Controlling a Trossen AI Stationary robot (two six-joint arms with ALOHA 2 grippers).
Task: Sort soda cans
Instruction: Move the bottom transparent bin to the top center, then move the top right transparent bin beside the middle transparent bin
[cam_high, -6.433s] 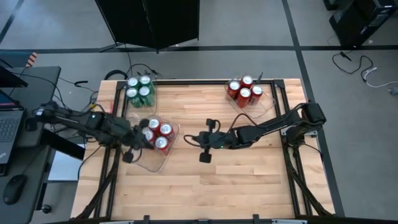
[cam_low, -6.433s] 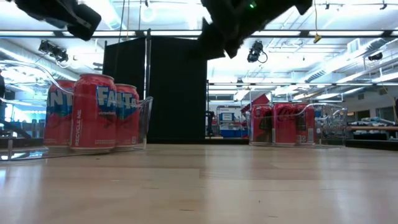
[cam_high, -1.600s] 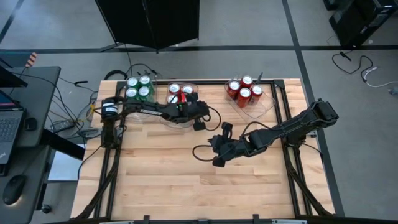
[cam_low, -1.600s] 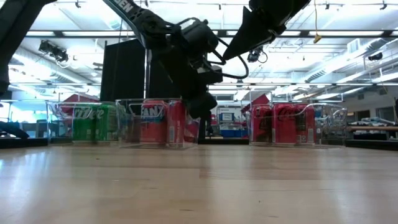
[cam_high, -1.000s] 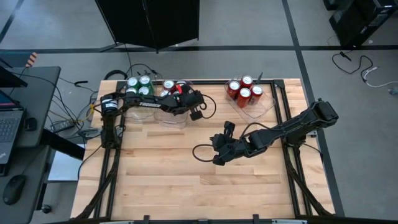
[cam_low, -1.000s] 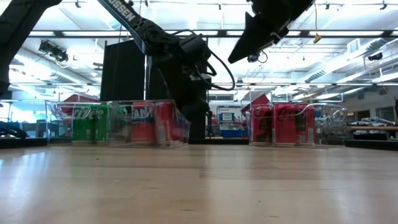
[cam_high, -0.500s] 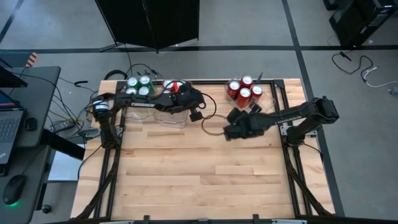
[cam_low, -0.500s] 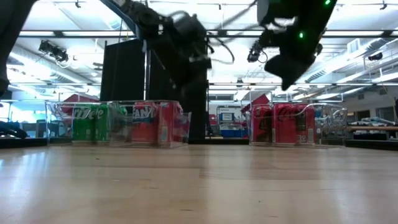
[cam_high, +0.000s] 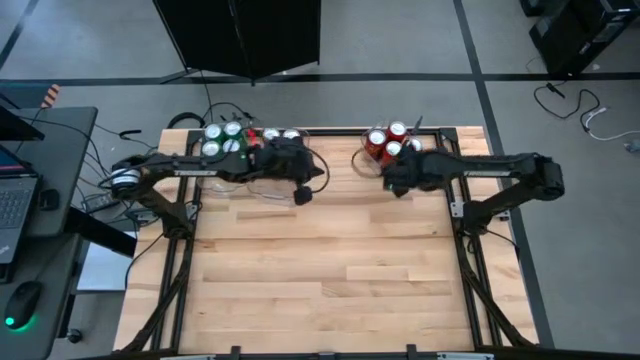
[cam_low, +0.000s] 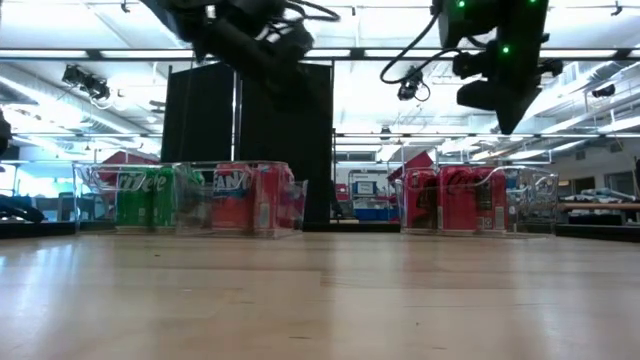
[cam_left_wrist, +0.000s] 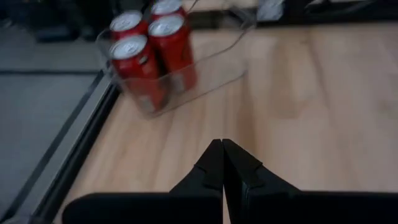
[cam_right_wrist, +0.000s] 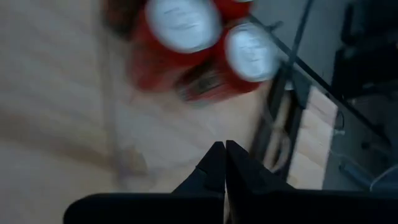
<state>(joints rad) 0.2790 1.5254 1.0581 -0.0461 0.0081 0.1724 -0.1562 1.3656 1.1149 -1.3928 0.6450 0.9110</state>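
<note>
Soda cans (cam_high: 392, 141) trayed, apparently just beyond right hand (cam_high: 388, 178).

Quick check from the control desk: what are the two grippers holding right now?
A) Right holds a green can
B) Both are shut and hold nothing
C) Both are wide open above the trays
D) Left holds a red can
B: in the wrist views the left gripper and the right gripper each show their fingers pressed together with nothing between them; the red cans sit in a clear tray.
</note>
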